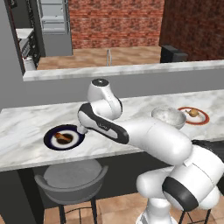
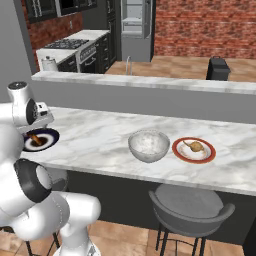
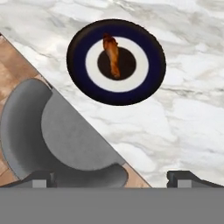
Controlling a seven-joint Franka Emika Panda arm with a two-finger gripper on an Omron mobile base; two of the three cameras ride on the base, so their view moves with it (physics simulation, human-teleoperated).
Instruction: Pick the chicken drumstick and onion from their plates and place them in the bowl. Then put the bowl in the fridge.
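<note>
The chicken drumstick [image 3: 112,54] lies on the dark centre of the navy-rimmed plate [image 3: 78,65]. My gripper [image 3: 111,178] hangs open above the counter's front edge, a short way from that plate, with nothing between its fingertips [image 3: 183,176]. From the left base view the drumstick [image 1: 63,138] and its plate [image 1: 48,139] sit at the counter's left, with the gripper [image 1: 82,129] over the plate's right edge. The white bowl [image 1: 168,117] stands to the right. Beside it the onion [image 1: 192,113] rests on the red-rimmed plate [image 1: 203,119]. The fridge [image 1: 52,15] stands far back.
A grey stool [image 3: 52,135] stands under the counter edge below my hand; another stool [image 2: 192,207] is below the bowl. A raised grey ledge [image 1: 131,70] runs behind the marble counter [image 1: 26,127]. A stove [image 2: 70,45] and a kettle [image 2: 48,63] are at the back left.
</note>
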